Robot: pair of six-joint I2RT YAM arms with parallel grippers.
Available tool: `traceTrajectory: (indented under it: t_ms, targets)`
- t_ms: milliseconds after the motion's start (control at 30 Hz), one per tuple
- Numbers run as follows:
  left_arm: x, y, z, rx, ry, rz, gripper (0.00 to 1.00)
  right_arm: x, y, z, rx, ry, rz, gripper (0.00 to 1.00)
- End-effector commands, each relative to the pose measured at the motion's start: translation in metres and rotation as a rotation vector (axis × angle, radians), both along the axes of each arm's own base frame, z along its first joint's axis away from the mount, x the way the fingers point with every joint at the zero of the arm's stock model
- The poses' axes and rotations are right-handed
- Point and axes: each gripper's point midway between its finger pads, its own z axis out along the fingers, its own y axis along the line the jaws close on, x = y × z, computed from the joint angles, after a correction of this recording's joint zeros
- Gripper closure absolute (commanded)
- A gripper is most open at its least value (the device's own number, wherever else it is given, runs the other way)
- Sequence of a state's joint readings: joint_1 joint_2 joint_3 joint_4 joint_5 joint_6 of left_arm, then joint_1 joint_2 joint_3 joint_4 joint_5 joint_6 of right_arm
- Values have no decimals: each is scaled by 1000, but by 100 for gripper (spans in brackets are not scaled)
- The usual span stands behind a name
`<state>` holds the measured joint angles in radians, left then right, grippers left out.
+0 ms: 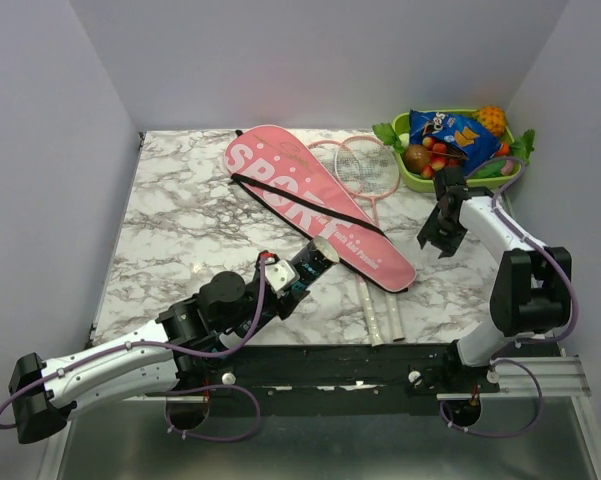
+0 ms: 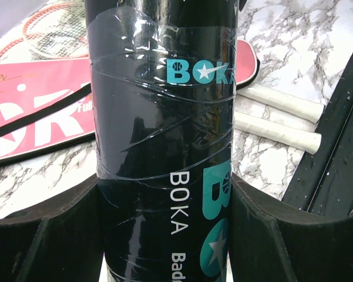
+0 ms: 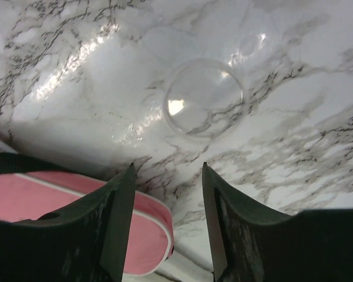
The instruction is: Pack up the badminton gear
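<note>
one clear lid [image 3: 204, 100], perhaps, near bag [image 3: 76, 202]

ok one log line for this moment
left gripper: shut on tube | right gripper: open, above clear lid on table | rackets: partly under bag

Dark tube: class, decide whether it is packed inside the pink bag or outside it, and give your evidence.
Outside. The tube is clamped in the left gripper, in full view beside the pink bag.

green tray [image 1: 412, 182]: far right corner | blue snack bag [image 1: 458, 138] atop fruit [image 1: 417, 157] | marble tabletop [image 1: 180, 230] beneath
</note>
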<state>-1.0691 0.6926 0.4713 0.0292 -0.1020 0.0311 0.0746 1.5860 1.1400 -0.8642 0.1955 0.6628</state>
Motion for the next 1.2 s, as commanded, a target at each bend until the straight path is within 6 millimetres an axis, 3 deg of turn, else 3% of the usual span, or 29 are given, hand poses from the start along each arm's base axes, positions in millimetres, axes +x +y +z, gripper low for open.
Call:
traceTrajectory:
  t_ms: [0, 267, 833, 1033, 1167]
  targets:
    - [-2, 3, -14, 3, 16, 10, 100, 20, -21, -8, -71, -33, -12, 44]
    - [0, 3, -16, 8, 16, 15, 100, 34, -11, -26, -13, -34, 29, 55]
    - [1, 5, -18, 15, 22, 30, 100, 28, -11, -55, -14, 54, 25, 58]
    - [2, 5, -21, 25, 23, 31, 100, 26, -10, -58, -15, 59, 37, 67]
    - [2, 4, -22, 28, 24, 32, 100, 27, -13, -58, -27, 60, 40, 79]
